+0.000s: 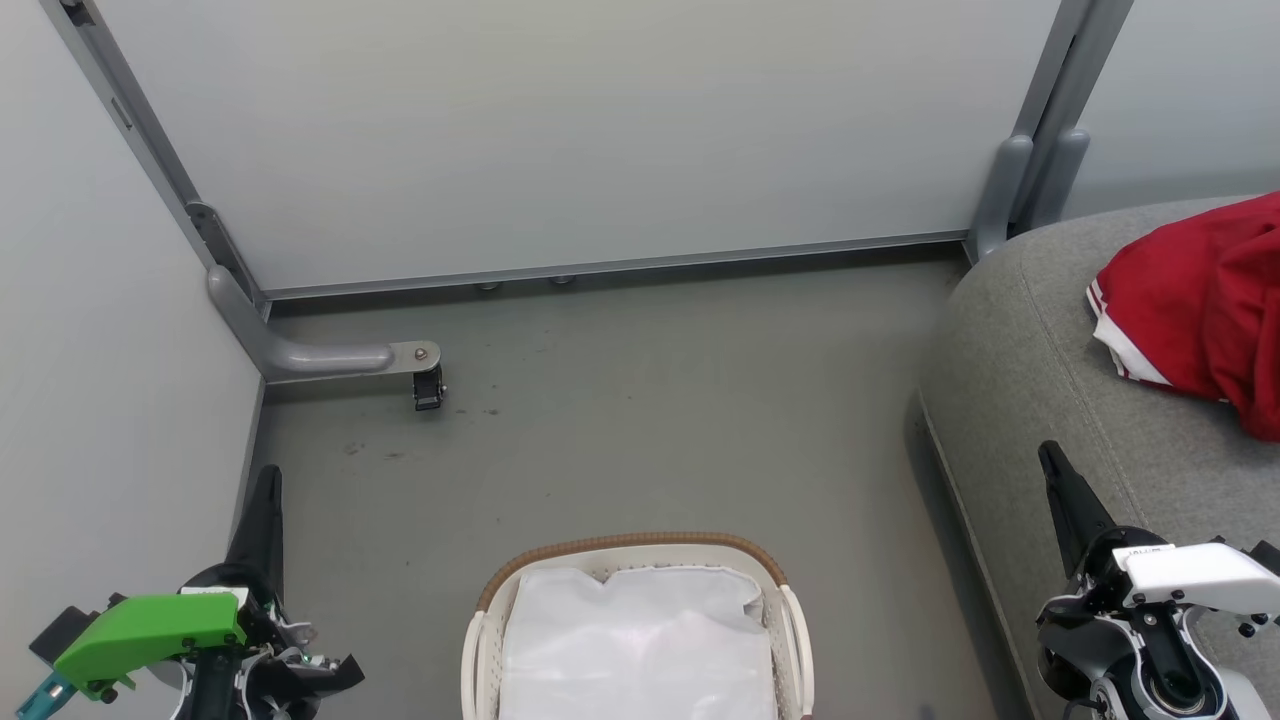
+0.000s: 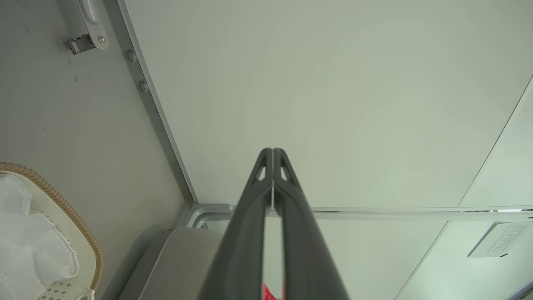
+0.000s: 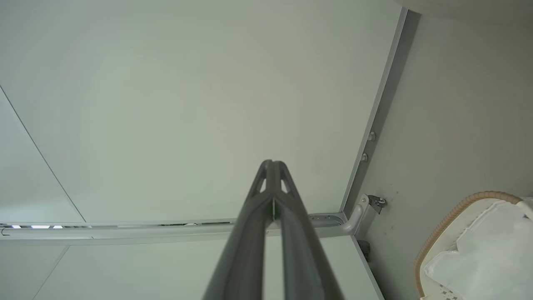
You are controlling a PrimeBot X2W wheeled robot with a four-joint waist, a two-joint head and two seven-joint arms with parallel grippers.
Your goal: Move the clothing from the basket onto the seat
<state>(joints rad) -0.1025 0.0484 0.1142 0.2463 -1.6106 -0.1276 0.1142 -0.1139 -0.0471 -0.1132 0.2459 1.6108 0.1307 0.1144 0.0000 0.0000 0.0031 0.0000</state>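
Clothing [image 1: 1205, 300] lies on seat [image 1: 1010, 400], right of basket [image 1: 640, 543], well apart from it. Basket holds white liner [image 1: 640, 640]. Left gripper [image 1: 267, 480] sits left of basket, right gripper [image 1: 1050, 460] right of it, both pinched closed, holding nothing.

One basket [image 1: 480, 650], one white liner [image 1: 640, 640], one seat [image 1: 1010, 350], one red clothing heap [image 1: 1200, 300]

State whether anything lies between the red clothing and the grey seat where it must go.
Nothing visible does: the red clothing already lies on the grey seat, at the robot's right. The basket shows its white liner.
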